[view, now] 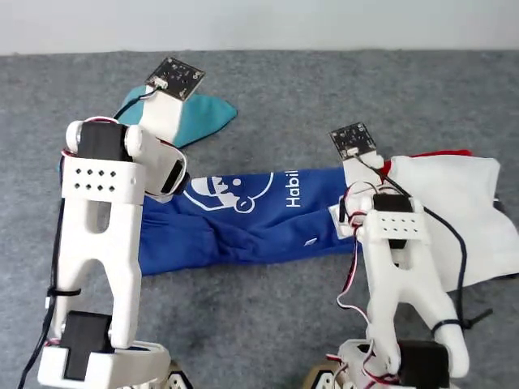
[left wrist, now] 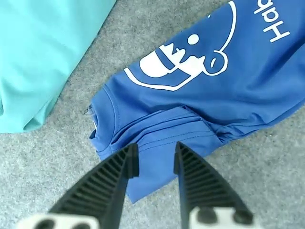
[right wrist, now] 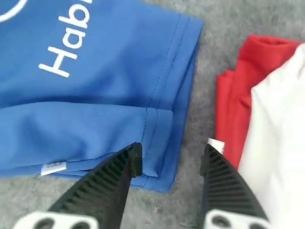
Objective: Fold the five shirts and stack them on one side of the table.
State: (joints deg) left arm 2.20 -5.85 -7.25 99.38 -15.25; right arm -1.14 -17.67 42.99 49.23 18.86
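A grey, felt-like covering lay over the table [view: 276,324], evenly lit, with only soft shadows. Along its far edge ran a plain pale band [view: 324,24], either wall or backboard; which one was unclear.

arms [view: 97,235] white plastic | servos [view: 85,344] black | pincer fingers [left wrist: 107,183] black, ribbed | wires [view: 349,279] black, red, white

Grey bench [view: 284,89], five shirts on it.
Across the middle lies a blue shirt [view: 243,219], folded lengthwise. A teal shirt [view: 203,117] is near its collar end, toward the far edge. A red shirt [view: 442,153] is just beside its hem end, with a white shirt [view: 454,211] overlapping it.
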